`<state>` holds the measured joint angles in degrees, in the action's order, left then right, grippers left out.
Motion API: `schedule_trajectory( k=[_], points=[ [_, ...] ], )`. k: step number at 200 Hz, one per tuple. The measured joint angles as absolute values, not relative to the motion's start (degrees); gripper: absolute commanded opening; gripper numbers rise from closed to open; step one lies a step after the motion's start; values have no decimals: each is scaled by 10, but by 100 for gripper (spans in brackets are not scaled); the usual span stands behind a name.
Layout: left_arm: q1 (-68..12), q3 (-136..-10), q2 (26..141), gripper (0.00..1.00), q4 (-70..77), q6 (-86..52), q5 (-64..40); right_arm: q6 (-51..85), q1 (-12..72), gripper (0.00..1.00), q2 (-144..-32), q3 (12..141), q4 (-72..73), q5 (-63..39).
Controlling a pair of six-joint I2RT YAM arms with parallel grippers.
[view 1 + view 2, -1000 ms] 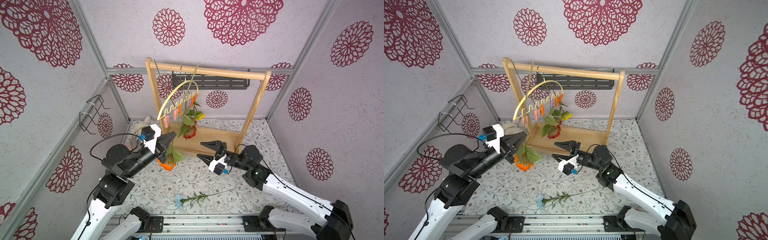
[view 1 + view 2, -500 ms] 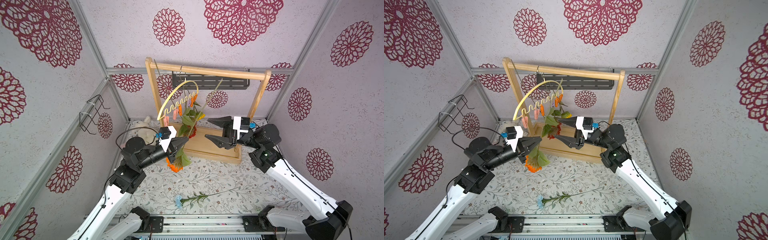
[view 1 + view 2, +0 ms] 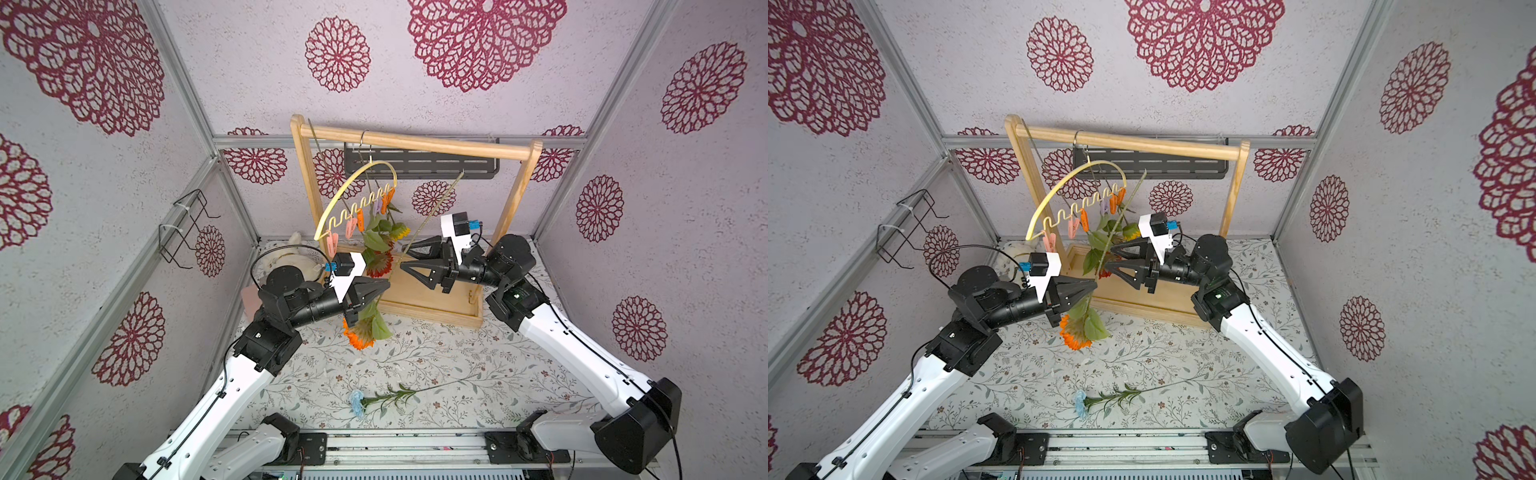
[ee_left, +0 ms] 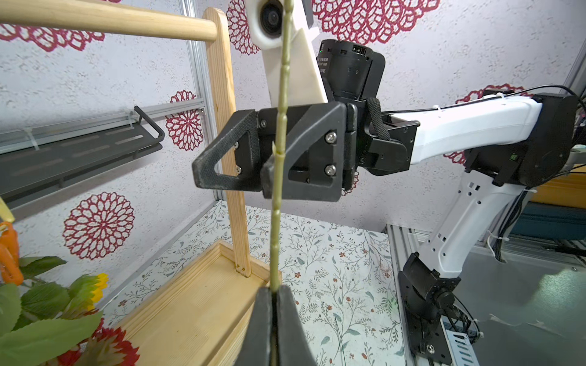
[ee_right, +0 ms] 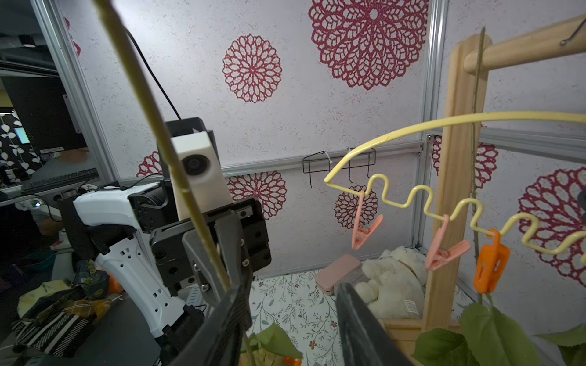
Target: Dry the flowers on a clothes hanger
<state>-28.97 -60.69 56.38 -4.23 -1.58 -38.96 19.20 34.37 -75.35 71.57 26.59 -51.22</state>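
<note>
My left fingers clench the orange flower's stem; my right fingers stand apart around it. If I close off-centre, it could kink or slip.

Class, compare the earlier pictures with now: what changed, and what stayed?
The right gripper rose to the stem of the orange flower, jaws open. The left gripper, shut on that stem, carried it lower and to the right, toward the right gripper. The blue flower and clothes hanger stayed put.
</note>
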Motion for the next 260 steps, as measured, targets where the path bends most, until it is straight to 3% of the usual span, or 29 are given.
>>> schedule_trajectory(
  k=[54,93,118,140,144,149,154,260],
  points=[
    [-290,-607,582,0,-39,-21,-395,226,344,48,-757,716,289,-564],
    [-292,-607,589,0,-36,-24,-408,239,344,24,-759,716,295,-570],
    [-296,-607,597,0,-36,-28,-415,249,344,0,-768,722,298,-570],
    [-296,-607,603,1,-34,-35,-414,253,343,0,-774,724,296,-573],
    [-296,-607,604,9,-34,-36,-414,253,343,0,-774,724,295,-573],
    [-296,-607,605,32,-33,-36,-414,251,343,0,-774,724,294,-573],
    [-296,-607,606,38,-32,-38,-415,250,343,0,-774,724,292,-572],
    [-299,-731,691,27,-211,-45,-441,138,343,0,-774,780,126,-555]
  ],
)
